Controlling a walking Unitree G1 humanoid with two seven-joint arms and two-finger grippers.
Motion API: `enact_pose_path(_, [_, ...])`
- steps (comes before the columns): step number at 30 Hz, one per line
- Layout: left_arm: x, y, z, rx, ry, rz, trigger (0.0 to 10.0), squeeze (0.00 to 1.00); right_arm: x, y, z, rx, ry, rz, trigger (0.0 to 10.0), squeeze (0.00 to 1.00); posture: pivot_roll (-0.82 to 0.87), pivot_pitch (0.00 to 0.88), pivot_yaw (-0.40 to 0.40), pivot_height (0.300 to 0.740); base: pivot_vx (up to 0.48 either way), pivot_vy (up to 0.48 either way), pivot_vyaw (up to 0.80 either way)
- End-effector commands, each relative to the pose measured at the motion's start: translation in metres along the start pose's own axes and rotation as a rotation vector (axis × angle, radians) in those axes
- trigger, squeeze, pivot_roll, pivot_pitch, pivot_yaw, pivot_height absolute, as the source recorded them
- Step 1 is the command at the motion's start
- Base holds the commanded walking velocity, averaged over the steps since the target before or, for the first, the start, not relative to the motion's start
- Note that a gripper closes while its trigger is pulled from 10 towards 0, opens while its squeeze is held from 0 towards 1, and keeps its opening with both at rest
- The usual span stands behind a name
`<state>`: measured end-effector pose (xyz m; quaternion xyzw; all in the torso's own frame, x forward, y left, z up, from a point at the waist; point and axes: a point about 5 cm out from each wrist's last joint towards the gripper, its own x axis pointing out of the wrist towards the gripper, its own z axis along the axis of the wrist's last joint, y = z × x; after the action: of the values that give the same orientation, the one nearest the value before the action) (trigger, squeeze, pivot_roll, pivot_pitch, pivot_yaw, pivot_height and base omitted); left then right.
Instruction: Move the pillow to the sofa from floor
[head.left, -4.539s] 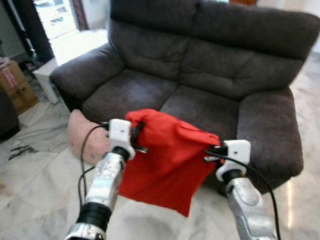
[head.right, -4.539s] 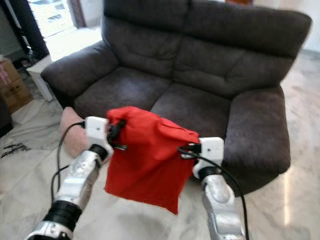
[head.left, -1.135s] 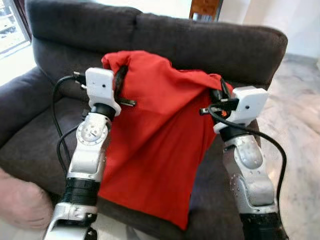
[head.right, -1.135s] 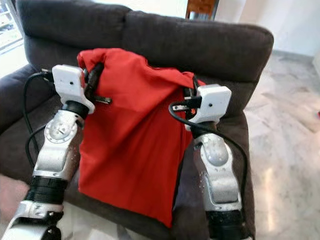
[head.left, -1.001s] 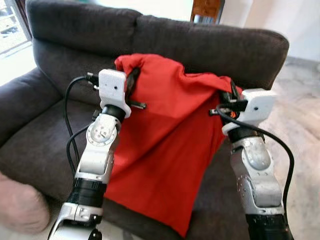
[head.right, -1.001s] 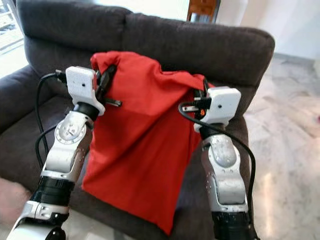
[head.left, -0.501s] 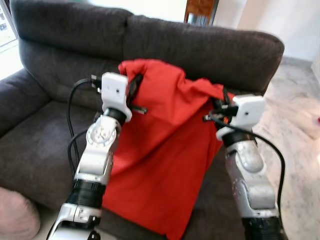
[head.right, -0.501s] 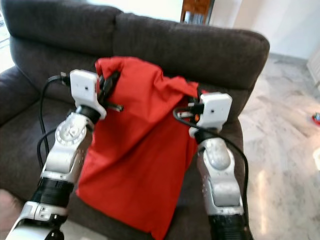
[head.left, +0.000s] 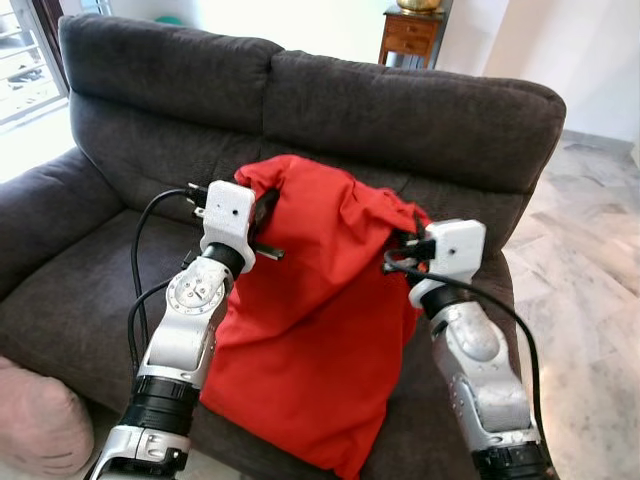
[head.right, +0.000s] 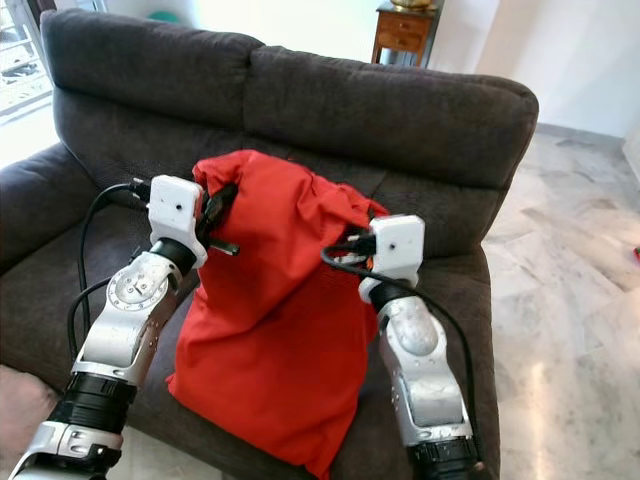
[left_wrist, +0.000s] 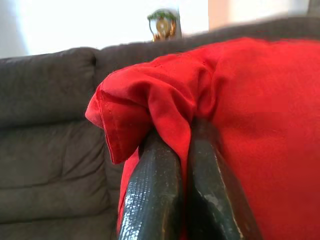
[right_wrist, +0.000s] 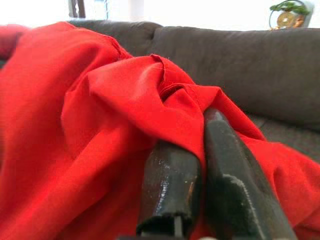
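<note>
The red pillow (head.left: 315, 320) hangs with its long axis running top to bottom, upper edge toward the backrest and lower corner resting on the seat of the dark grey sofa (head.left: 400, 110). The left claw (left_wrist: 182, 150) is clamped on its upper left corner, the right claw (right_wrist: 200, 150) on its upper right corner, cloth pinched between the black fingers. Marble floor (head.right: 570, 300) lies to the right; a wooden side table (head.left: 412, 30) stands behind. A pink cushion (head.left: 40, 425) is cut off at the frame's lower left.
</note>
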<state>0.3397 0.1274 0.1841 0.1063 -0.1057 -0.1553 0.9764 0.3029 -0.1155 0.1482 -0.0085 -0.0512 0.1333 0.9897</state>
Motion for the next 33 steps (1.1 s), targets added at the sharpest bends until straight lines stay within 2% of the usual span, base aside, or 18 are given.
enact_pose_path(1, [0.000, -0.009, -0.005, 0.040, 0.036, -0.046, 10.0, 0.00, 0.002, 0.011, 0.001, -0.006, 0.006, 0.060, 10.0, 0.00, -0.03, 0.000, -0.061, 0.740, 0.000, 0.000, 0.00])
enact_pose_path(6, [-0.002, -0.009, -0.011, 0.041, 0.078, -0.034, 10.0, 0.00, 0.002, 0.015, -0.002, -0.023, 0.025, 0.078, 10.0, 0.00, -0.03, 0.000, -0.061, 0.740, 0.000, 0.000, 0.00])
enact_pose_path(8, [-0.004, -0.006, -0.018, 0.084, 0.109, -0.019, 10.0, 0.00, 0.002, 0.016, -0.005, -0.030, 0.044, 0.081, 10.0, 0.00, -0.03, 0.000, -0.062, 0.740, 0.000, 0.000, 0.00])
enact_pose_path(16, [-0.004, -0.002, -0.019, 0.111, 0.119, 0.008, 10.0, 0.00, 0.001, 0.016, -0.005, -0.030, 0.050, 0.082, 10.0, 0.00, -0.03, 0.000, -0.063, 0.740, 0.000, 0.000, 0.00])
enact_pose_path(17, [-0.004, -0.002, -0.019, 0.112, 0.119, 0.009, 10.0, 0.40, 0.001, 0.016, -0.005, -0.030, 0.050, 0.082, 10.0, 0.00, -0.03, 0.000, -0.063, 0.740, 0.000, 0.000, 0.00])
enact_pose_path(18, [-0.004, -0.002, -0.019, 0.111, 0.119, 0.009, 10.0, 0.63, 0.001, 0.016, -0.005, -0.029, 0.050, 0.083, 10.0, 0.00, -0.03, 0.000, -0.064, 0.740, 0.000, 0.000, 0.00])
enact_pose_path(19, [-0.004, -0.002, -0.019, 0.111, 0.119, 0.008, 10.0, 0.95, 0.001, 0.016, -0.005, -0.029, 0.050, 0.084, 10.0, 0.00, -0.03, 0.000, -0.064, 0.740, 0.000, 0.000, 0.00])
enact_pose_path(20, [-0.004, -0.003, -0.018, 0.110, 0.118, 0.009, 10.0, 1.00, 0.001, 0.016, -0.005, -0.025, 0.047, 0.088, 10.0, 0.00, -0.03, 0.000, -0.063, 0.740, 0.000, 0.000, 0.00])
enact_pose_path(21, [-0.004, -0.003, -0.018, 0.110, 0.118, 0.009, 10.0, 1.00, 0.001, 0.016, -0.005, -0.025, 0.047, 0.088, 10.0, 0.00, -0.03, 0.000, -0.063, 0.740, 0.000, 0.000, 0.00])
enact_pose_path(22, [-0.004, -0.002, -0.018, 0.106, 0.116, 0.014, 10.0, 1.00, 0.001, 0.017, -0.004, -0.022, 0.043, 0.092, 10.0, 0.85, -0.03, 0.000, -0.064, 0.740, 0.000, 0.000, 0.00])
enact_pose_path(29, [-0.003, -0.002, -0.018, 0.104, 0.112, 0.020, 10.0, 1.00, 0.002, 0.017, -0.004, -0.023, 0.042, 0.092, 10.0, 0.84, -0.03, 0.000, -0.065, 0.740, 0.000, 0.000, 0.00])
enact_pose_path(30, [-0.003, -0.002, -0.018, 0.105, 0.112, 0.021, 10.0, 1.00, 0.002, 0.017, -0.004, -0.023, 0.043, 0.092, 10.0, 1.00, -0.03, 0.000, -0.065, 0.740, 0.000, 0.000, 0.00])
enact_pose_path(33, [-0.003, -0.003, -0.017, 0.098, 0.108, 0.020, 10.0, 1.00, 0.002, 0.017, -0.003, -0.025, 0.039, 0.094, 10.0, 1.00, -0.03, 0.000, -0.065, 0.740, 0.000, 0.000, 0.00])
